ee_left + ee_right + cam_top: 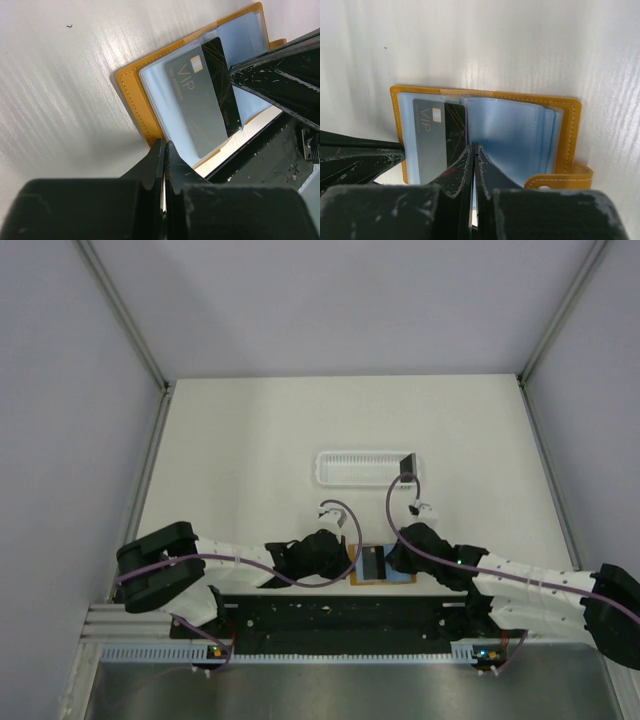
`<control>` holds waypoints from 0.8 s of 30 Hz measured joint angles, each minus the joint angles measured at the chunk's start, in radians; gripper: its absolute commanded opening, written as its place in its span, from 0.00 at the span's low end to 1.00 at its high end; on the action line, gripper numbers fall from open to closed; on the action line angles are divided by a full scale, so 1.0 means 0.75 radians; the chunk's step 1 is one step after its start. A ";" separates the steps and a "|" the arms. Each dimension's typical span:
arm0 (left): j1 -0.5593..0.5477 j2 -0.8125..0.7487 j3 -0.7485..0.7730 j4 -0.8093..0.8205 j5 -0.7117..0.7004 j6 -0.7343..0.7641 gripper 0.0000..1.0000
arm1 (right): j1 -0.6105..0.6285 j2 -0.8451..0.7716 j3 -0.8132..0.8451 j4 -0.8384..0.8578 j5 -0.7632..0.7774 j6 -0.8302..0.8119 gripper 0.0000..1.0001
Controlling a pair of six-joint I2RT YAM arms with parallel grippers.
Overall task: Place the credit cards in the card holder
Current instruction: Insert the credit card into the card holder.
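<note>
Your top view looks steeply down from high behind the near edge of the white desk (250, 430), taking in its whole surface. Your wrist views sit very close, looking along the left gripper (164, 147) and right gripper (473, 150) from opposite sides at the open orange-tan folding card holder (131, 87), which all three views share.

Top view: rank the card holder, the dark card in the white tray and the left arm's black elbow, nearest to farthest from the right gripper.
1. card holder: at the right gripper's closed fingertips, near edge.
2. dark card: up the table, at the white tray's right end.
3. left arm's black elbow: far left.
</note>
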 measured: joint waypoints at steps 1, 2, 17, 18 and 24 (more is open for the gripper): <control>0.000 0.000 0.000 0.000 0.000 0.000 0.00 | 0.000 0.016 0.006 0.012 -0.009 -0.007 0.00; 0.000 0.000 0.000 0.000 0.000 0.000 0.00 | 0.000 0.030 0.010 0.026 -0.016 -0.011 0.00; 0.000 -0.001 0.000 -0.004 0.000 0.001 0.00 | 0.003 0.173 0.043 0.162 -0.112 -0.068 0.00; 0.000 -0.001 0.000 -0.004 -0.001 0.001 0.00 | 0.004 0.176 0.047 0.158 -0.111 -0.071 0.00; 0.000 -0.005 -0.002 -0.005 -0.001 -0.001 0.00 | 0.027 0.093 0.097 0.016 -0.074 -0.092 0.10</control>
